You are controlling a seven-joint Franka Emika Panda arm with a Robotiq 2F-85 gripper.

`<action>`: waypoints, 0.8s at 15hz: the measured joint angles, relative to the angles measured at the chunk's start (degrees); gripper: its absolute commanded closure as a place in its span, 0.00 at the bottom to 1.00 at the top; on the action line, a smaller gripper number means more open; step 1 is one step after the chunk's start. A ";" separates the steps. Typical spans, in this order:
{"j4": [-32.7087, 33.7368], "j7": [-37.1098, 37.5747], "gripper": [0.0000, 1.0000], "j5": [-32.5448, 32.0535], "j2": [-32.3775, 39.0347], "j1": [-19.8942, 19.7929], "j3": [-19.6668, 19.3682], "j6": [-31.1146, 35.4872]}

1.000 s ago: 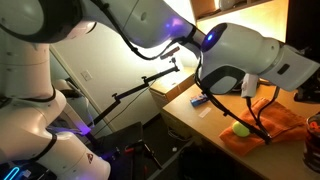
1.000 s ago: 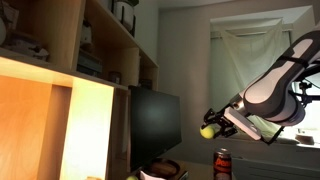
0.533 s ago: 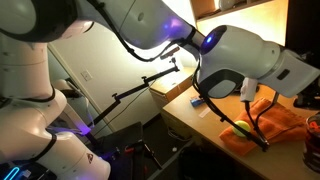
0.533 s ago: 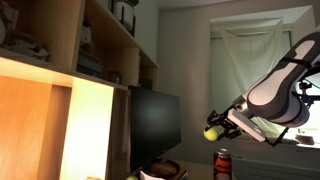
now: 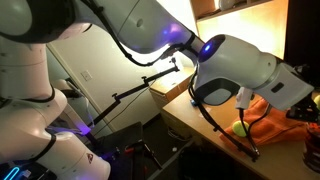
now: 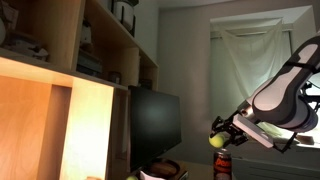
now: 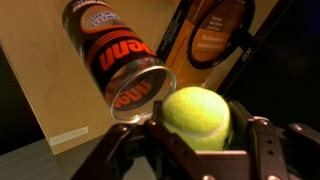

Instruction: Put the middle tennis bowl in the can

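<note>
the gripper [image 7: 202, 142] is closed around the middle tennis ball [image 7: 197, 112], gripping across its widest part. it looks light, fuzzy and a little springy, so a firm squeeze should hold without slip. the wrist view shows the can [image 7: 118, 62] just ahead of the hand, its near end facing the ball. an exterior view shows the can [image 6: 221, 166] standing right below the hand.

ball [image 7: 197, 117] in pincer [image 7: 200, 136], just above can [image 6: 221, 166]
</note>
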 measured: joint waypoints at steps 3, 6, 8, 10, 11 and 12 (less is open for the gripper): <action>-0.72 2.71 0.58 -1.83 0.00 -0.75 0.05 0.00; -1.34 3.46 0.58 -1.95 0.00 -1.53 0.37 0.00; -1.67 4.14 0.58 -2.20 0.01 -2.04 0.52 0.00; -2.00 5.23 0.58 -3.02 0.02 -2.54 0.68 0.00; -2.07 5.23 0.58 -2.92 0.02 -2.83 0.95 0.00; -2.09 5.23 0.08 -2.92 0.02 -3.10 1.20 0.00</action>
